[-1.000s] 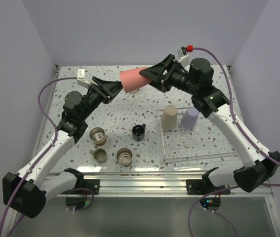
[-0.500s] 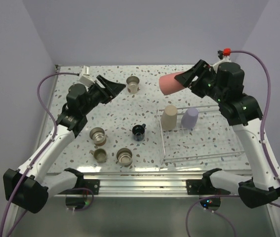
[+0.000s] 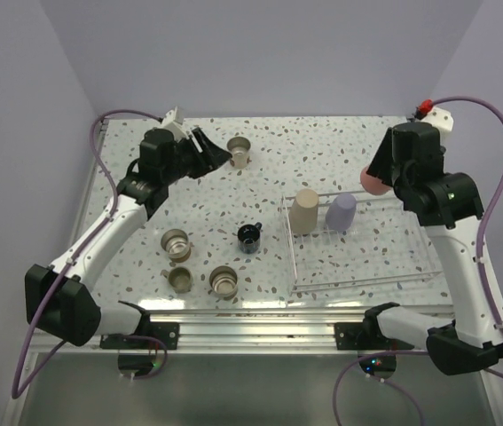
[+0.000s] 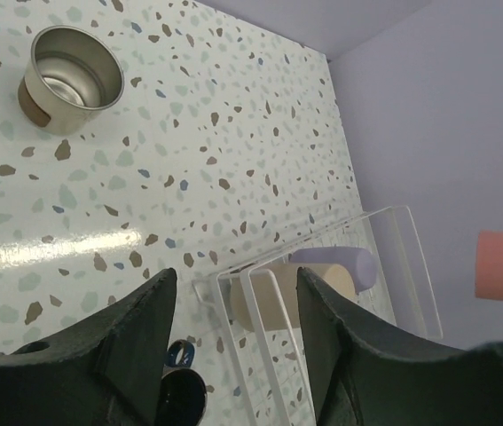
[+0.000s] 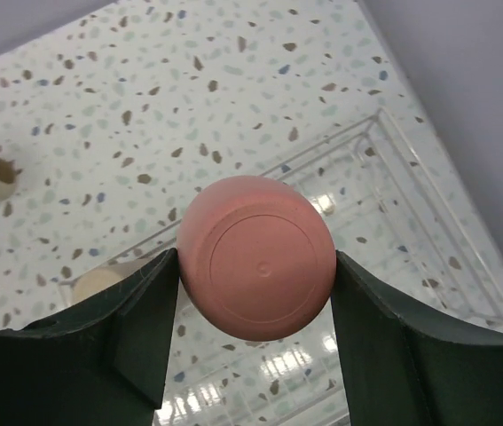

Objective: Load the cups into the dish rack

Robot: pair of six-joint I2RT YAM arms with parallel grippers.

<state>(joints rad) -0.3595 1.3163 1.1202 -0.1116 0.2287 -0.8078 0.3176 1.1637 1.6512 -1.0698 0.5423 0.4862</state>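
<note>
My right gripper (image 5: 255,266) is shut on the coral-red cup (image 5: 255,269), held bottom towards the camera above the far part of the dish rack (image 3: 357,284); the cup also shows in the top view (image 3: 373,182). A beige cup (image 3: 303,211) and a lavender cup (image 3: 341,212) stand upside down in the rack. My left gripper (image 3: 218,156) is open and empty, beside a steel cup (image 3: 239,152) at the back. A black mug (image 3: 249,237) and three more steel cups (image 3: 176,243) (image 3: 180,279) (image 3: 223,281) stand on the table.
The speckled table (image 3: 322,151) is walled at the back and sides. The rack's wire wall (image 4: 269,302) shows between the left fingers, with the beige cup (image 4: 278,297) and lavender cup (image 4: 340,264) behind it.
My right gripper has carried the coral-red cup right from the middle back and turned it down over the rack. My left gripper has let go of it and moved down, near the far steel cup.
</note>
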